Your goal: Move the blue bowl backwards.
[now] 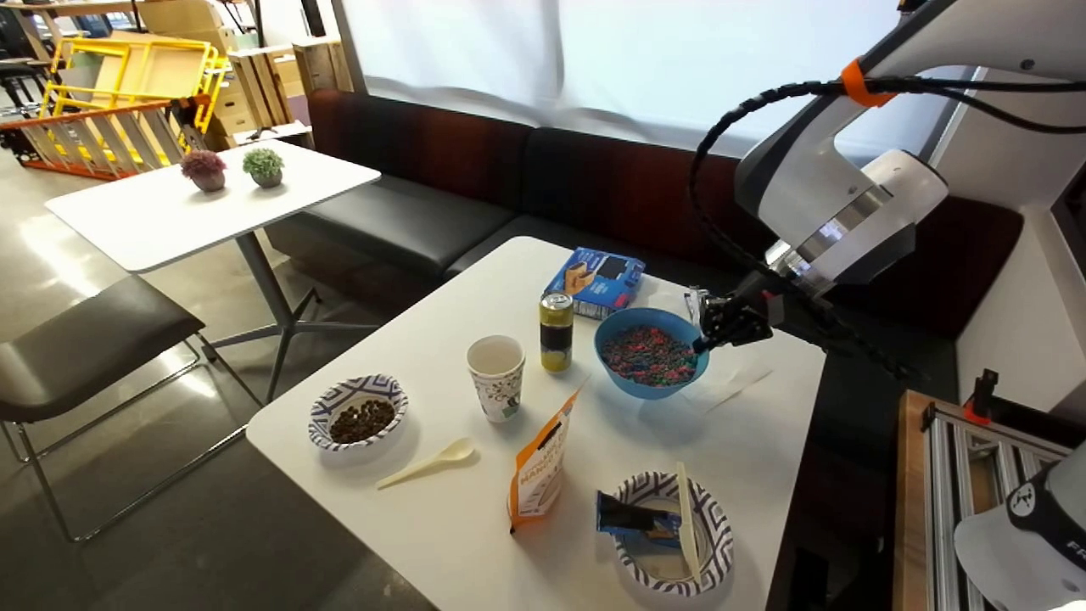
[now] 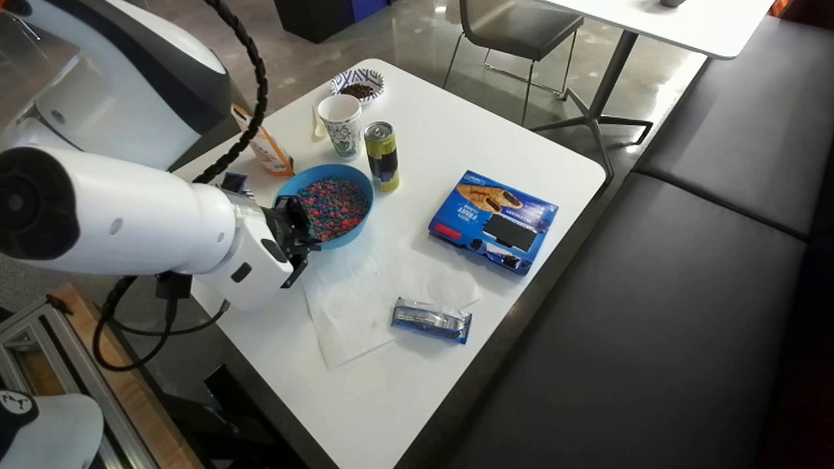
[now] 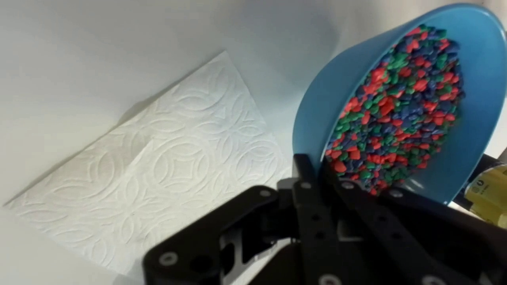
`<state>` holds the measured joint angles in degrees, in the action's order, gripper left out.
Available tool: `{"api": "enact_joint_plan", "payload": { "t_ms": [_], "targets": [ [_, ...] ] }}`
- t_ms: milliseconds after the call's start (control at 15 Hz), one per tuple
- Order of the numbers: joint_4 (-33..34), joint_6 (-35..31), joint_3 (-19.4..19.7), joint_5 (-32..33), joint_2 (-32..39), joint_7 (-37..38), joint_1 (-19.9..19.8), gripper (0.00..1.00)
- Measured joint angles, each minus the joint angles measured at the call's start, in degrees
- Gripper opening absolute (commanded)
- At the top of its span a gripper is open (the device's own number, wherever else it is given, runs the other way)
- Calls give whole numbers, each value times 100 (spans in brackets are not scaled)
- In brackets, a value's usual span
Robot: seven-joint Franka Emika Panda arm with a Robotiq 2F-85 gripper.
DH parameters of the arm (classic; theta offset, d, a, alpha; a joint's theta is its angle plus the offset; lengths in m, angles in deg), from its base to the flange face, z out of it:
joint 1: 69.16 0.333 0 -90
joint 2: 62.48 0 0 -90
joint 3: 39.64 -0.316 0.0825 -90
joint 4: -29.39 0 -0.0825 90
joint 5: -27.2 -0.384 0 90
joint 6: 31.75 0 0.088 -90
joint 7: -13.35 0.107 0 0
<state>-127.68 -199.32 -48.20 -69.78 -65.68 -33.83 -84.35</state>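
On the white table (image 1: 424, 373), in an exterior view, a yellow-and-black can (image 1: 556, 333) stands near the blue bowl (image 1: 636, 389), with a gap between them. A tall paper cup (image 1: 498, 386) is just past the can, and a blue box (image 1: 596, 280) lies close by too. An orange-and-white bag (image 1: 543, 471) stands near a zigzag paper plate (image 1: 725, 543). The robot's hand (image 1: 703, 341) is at the bowl's edge, on the side away from the can.

Seen in an exterior view, a white napkin (image 2: 352, 312) lies right by the bowl, and a shiny packet (image 2: 431, 319) sits at the napkin's end. The hand hides a bit of the bowl's rim.

Looking from the wrist, the can peeks in at the side. The black fingers (image 3: 307, 206) pinch the bowl's rim, one inside and one outside. Red, green and blue bits (image 3: 396, 114) are in the bowl. I can't tell if its bottom touches the table.
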Motion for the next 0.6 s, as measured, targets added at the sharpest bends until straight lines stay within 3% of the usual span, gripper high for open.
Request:
{"api": "enact_joint_plan", "payload": {
  "t_ms": [267, 533, 600],
  "targets": [
    [2, 100, 85, 719, -43, 460, -26, 5],
    [2, 122, 104, 777, -98, 485, -32, 5],
    [2, 122, 104, 778, -99, 486, -32, 1]
  ]
}}
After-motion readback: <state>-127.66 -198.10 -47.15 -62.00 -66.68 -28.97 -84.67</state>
